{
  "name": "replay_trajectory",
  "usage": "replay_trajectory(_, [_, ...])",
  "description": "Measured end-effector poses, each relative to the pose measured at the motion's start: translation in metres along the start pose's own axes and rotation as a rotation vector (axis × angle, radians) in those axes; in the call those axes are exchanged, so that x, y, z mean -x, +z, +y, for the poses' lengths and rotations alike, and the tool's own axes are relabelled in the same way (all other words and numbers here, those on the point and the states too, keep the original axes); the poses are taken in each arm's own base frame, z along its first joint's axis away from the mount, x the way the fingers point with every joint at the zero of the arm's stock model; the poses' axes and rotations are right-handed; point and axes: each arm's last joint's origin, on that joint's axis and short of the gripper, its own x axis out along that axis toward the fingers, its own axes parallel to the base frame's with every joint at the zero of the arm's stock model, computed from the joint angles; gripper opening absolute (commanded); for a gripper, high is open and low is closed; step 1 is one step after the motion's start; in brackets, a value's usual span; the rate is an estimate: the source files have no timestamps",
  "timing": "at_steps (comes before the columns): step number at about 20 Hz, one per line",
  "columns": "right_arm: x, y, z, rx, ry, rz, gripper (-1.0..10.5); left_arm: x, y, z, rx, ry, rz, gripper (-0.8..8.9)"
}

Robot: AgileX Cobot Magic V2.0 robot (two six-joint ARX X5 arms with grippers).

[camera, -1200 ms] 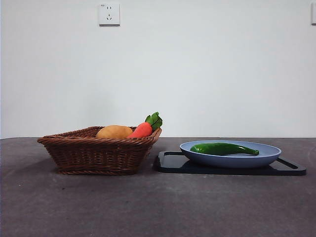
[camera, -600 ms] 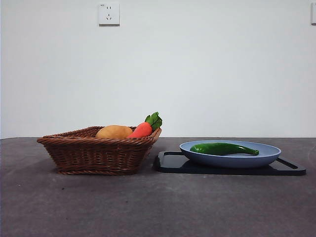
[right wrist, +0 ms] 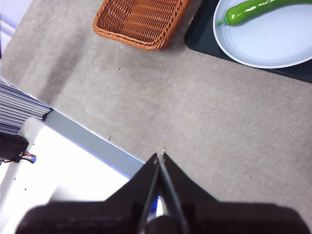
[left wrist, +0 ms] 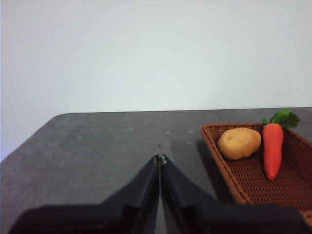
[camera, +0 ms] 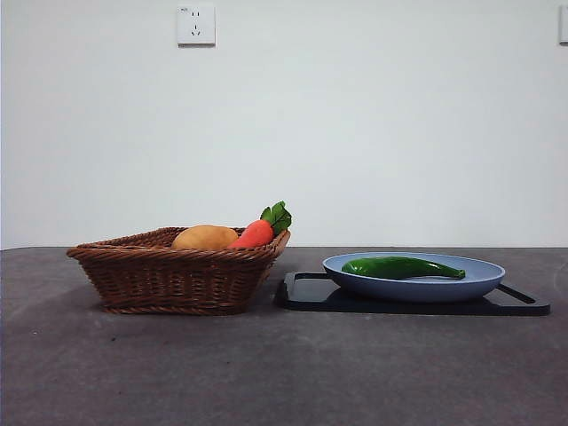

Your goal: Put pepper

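Note:
The glossy dark-green pepper (camera: 401,266) lies on the blue plate (camera: 484,277), which rests on a black tray (camera: 306,291) at the right. It also shows in the right wrist view (right wrist: 253,8) on the plate (right wrist: 273,44). My left gripper (left wrist: 160,158) is shut and empty, held over the bare table beside the basket (left wrist: 253,175). My right gripper (right wrist: 160,155) is shut and empty, high above the table's front edge, far from the plate. Neither gripper shows in the front view.
A brown wicker basket (camera: 177,280) stands left of the tray and holds a tan potato (camera: 205,237) and an orange carrot (camera: 257,232) with green leaves. The right wrist view shows the table's front edge with a white base (right wrist: 63,180) below it.

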Motion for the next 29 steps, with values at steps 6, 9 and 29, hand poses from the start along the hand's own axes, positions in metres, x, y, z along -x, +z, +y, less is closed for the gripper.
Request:
replay_trajectory(6, [0.000, 0.000, 0.000, 0.000, 0.000, 0.000, 0.1, 0.002, -0.013, 0.000, 0.029, 0.003, 0.095, 0.08])
replay_trajectory(9, [0.000, 0.000, 0.000, 0.000, 0.000, 0.000, 0.1, 0.003, -0.022, 0.000, 0.056, 0.003, 0.193, 0.08])
replay_trajectory(29, [0.001, 0.001, -0.001, 0.037, -0.024, -0.026, 0.1, 0.003, -0.022, 0.000, 0.062, 0.000, 0.192, 0.08])
